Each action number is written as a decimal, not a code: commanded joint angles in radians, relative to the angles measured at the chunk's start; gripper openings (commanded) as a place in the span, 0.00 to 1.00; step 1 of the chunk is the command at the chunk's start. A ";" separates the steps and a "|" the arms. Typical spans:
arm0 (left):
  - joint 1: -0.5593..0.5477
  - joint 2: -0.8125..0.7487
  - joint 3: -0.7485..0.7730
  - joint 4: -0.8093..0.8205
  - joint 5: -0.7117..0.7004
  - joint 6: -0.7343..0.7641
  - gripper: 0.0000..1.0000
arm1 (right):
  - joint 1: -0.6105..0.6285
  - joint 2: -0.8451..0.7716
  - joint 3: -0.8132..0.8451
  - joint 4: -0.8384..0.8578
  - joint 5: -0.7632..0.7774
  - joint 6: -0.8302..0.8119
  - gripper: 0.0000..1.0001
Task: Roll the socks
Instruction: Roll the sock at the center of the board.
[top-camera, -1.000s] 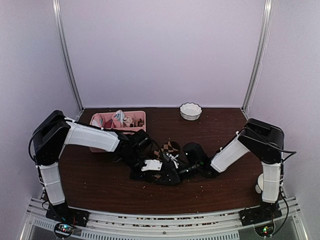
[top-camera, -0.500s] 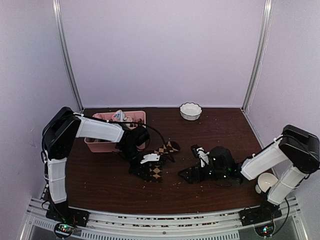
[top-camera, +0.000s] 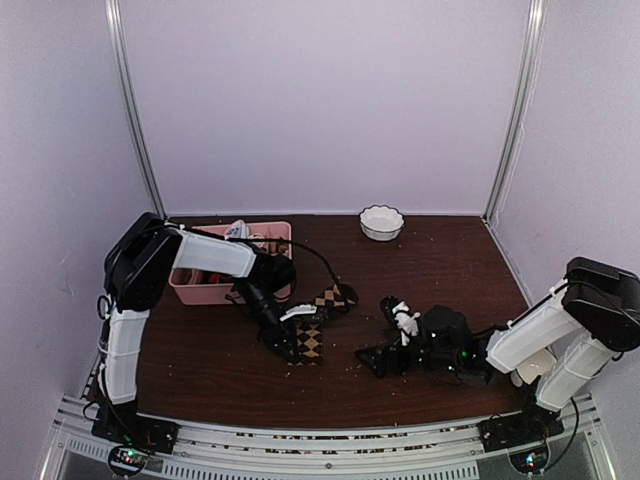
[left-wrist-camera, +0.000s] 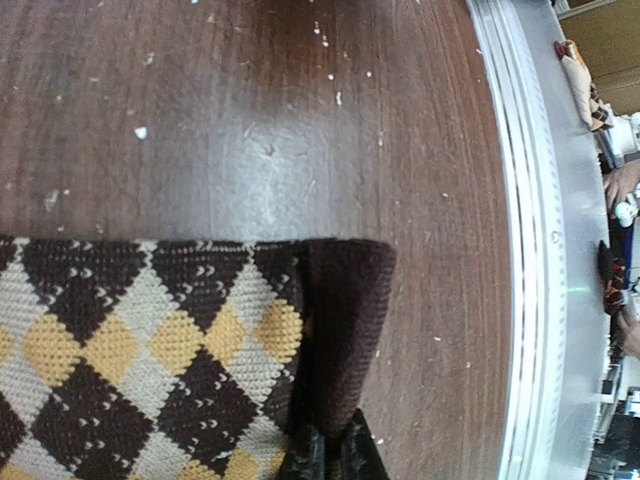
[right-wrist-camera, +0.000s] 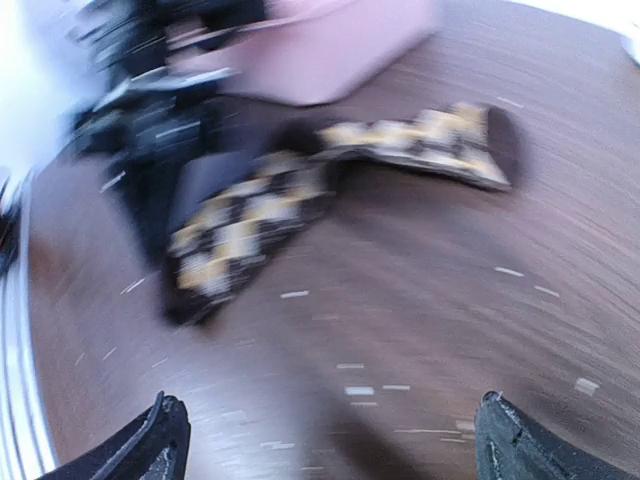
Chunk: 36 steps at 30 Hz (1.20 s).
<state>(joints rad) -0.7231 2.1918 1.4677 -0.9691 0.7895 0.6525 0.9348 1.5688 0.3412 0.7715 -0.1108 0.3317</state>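
- Looking down on the dark wood worktop (top-camera: 450, 270) first. Then seeing the left arm (top-camera: 205, 258) bent in from the left edge toward the middle, and the right arm (top-camera: 525, 332) lying low along the near right side.

- Cool. Anything parked in the corners?

- Yep, got a pink divided tray (top-camera: 200, 292) near the far left corner, stuffed with small colourful bundles, just behind the left arm.

- And the sock? Found it?

- Found the argyle sock (top-camera: 305, 342) flat on the wood just left of the middle, dark brown with tan diamonds, slanting off toward the far edge. Seeing two patterned stretches meeting at a bend. Can't tell whether one sock or two.

- Grippers doing what?

- Got the left gripper (top-camera: 288, 335) pinched tight on the sock's dark cuff at the end closer to the near edge. Seeing its fingertips (left-wrist-camera: 302, 462) squeezed together on that fold in the wrist view. Got the right gripper (top-camera: 378, 360) spread wide with nothing between the fingertips (right-wrist-camera: 150, 445), down low a bit right of the sock and clear of it. Pretty blurry wrist view there, though.

- Any small stuff?

- Just a white scalloped bowl (top-camera: 381, 222) at the far edge, right of the middle, plus pale crumbs (left-wrist-camera: 141, 132) sprinkled over the wood.
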 joint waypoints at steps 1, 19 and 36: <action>0.002 0.059 0.038 -0.100 0.041 0.016 0.00 | 0.131 0.026 0.038 0.038 -0.021 -0.371 0.97; -0.001 0.072 0.057 -0.137 0.045 0.042 0.01 | 0.224 0.309 0.424 -0.234 -0.027 -0.773 0.50; -0.001 0.068 0.067 -0.138 0.028 0.054 0.10 | 0.193 0.381 0.514 -0.358 -0.132 -0.771 0.01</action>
<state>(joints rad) -0.7238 2.2364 1.5341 -1.0748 0.8188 0.6941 1.1339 1.9320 0.8337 0.4789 -0.1841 -0.4511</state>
